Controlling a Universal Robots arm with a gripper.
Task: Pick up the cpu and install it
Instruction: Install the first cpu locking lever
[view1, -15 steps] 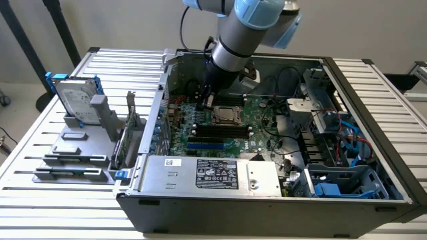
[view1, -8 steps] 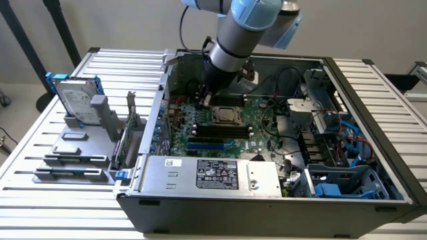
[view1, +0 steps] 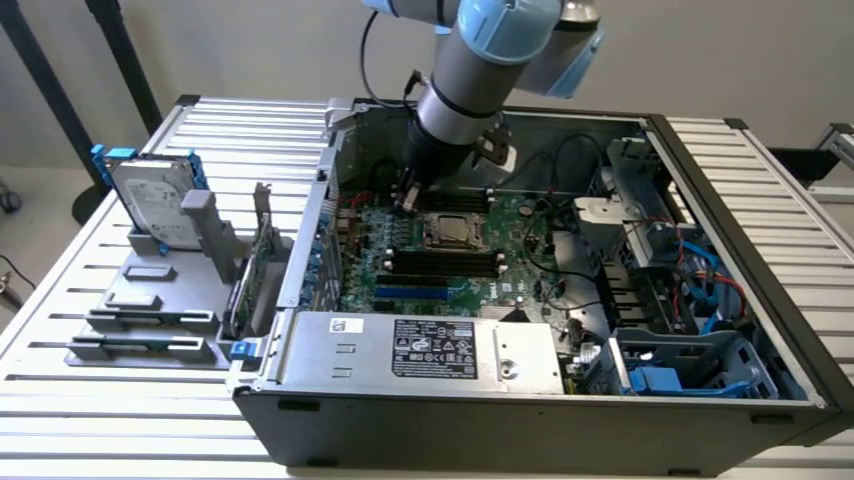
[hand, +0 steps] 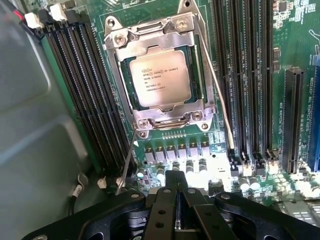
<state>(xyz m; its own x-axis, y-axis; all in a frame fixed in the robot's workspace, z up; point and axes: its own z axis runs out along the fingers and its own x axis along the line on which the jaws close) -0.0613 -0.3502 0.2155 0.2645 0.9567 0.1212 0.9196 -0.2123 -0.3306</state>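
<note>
The cpu (hand: 159, 78), a flat square chip with a shiny silver printed top, lies in its socket on the green motherboard (hand: 295, 30), with the metal socket frame (hand: 172, 116) down over its edges. In the exterior view the cpu (view1: 454, 229) sits mid-board inside the open computer case. My gripper (hand: 177, 200) is shut with nothing visible between its black fingers, and hovers just off one side of the socket, apart from the chip. From outside, the gripper (view1: 410, 196) hangs inside the case just to the exterior view's left of the cpu. Two thin socket levers (hand: 220, 95) run along the frame.
Black memory slots (hand: 85, 90) flank the socket on both sides. The power supply (view1: 414, 345) fills the case's near side, with cables and a drive cage (view1: 667, 290) on the exterior view's right. Outside the case stand a hard drive in a blue frame (view1: 150, 195) and grey blocks (view1: 140, 320).
</note>
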